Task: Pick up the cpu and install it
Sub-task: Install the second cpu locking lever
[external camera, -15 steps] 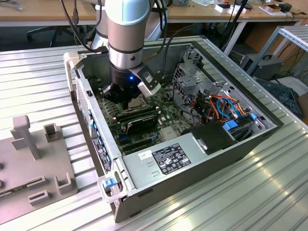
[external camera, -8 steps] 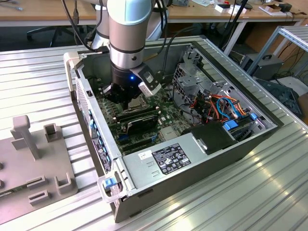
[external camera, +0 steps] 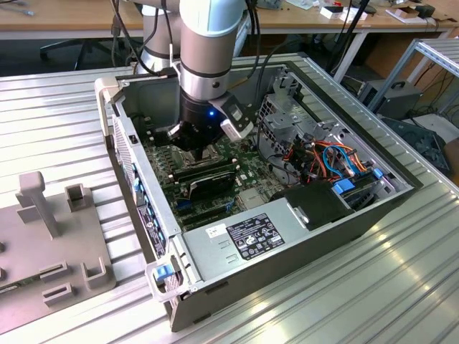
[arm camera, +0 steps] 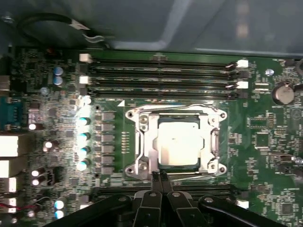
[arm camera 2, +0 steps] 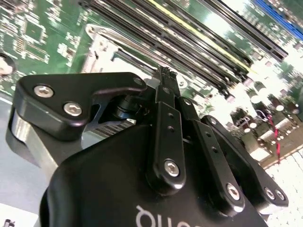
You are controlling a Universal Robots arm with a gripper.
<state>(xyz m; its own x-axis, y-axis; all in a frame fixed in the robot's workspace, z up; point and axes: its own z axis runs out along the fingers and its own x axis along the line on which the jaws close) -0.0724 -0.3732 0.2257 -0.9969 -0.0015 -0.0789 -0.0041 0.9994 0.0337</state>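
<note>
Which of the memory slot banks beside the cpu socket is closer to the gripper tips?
The bank on the gripper's side of the socket, lying right under its fingertips in the first wrist view. The other bank lies beyond the cpu, toward the case wall.

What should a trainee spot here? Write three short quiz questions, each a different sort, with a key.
1. True or false: the cpu lies in the socket.
2. The gripper is: A) wide open, B) shut with nothing between its fingers, C) clamped on a cable.
3. Fill in: the arm reaches down into an open computer ____.

Key: 1 true; 2 B; 3 case.
</note>
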